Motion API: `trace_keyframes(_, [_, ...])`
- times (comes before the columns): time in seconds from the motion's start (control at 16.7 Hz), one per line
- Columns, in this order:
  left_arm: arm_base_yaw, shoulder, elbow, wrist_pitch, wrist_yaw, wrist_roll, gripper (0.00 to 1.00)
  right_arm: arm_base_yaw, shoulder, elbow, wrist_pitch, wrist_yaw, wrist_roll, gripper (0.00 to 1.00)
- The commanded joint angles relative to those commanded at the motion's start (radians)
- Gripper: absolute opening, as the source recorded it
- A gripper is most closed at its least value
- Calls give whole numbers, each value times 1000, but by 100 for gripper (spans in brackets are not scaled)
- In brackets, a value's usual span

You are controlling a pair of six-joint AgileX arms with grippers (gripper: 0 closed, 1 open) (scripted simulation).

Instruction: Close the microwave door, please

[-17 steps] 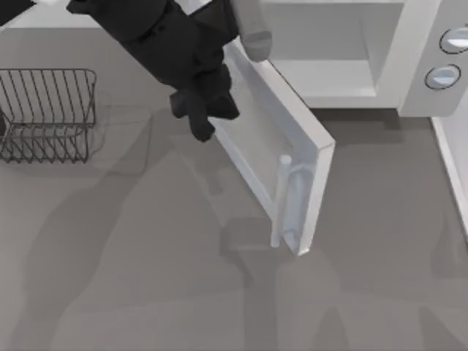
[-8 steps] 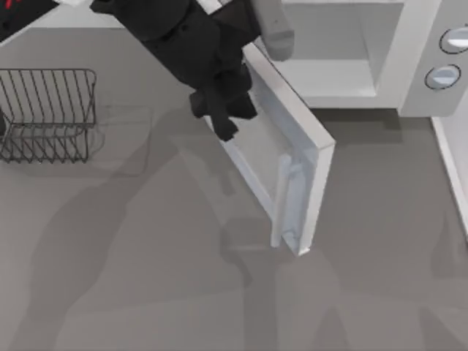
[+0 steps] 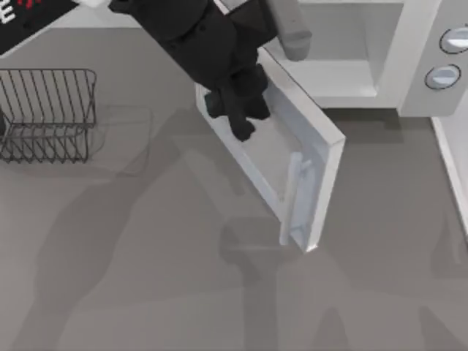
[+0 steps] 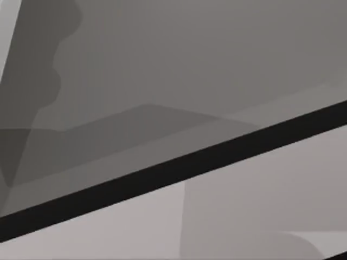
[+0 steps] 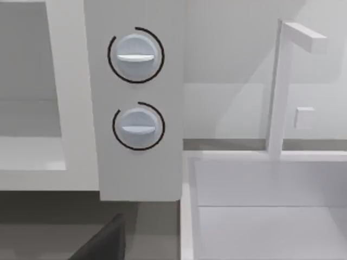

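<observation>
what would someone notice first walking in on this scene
The microwave door hangs open, swung out over the grey table, with its pale bar handle near the free edge. The left gripper, a big black shape, sits against the door's outer face near the hinge side. At the top view's left stands a dark wire rack, and two round knobs mark the microwave's front panel.

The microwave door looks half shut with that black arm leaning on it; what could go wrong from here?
The left end effector presses the microwave door near its hinge side, far from the handle, so it might slide along the panel instead of swinging it. The door is still wide of the microwave body, so the push may end before it shuts.
</observation>
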Motion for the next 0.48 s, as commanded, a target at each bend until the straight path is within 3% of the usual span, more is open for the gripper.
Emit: trace_keyframes(0.48, [-22, 20, 32, 2, -9, -22, 0, 0, 0, 0, 0, 0, 0, 100])
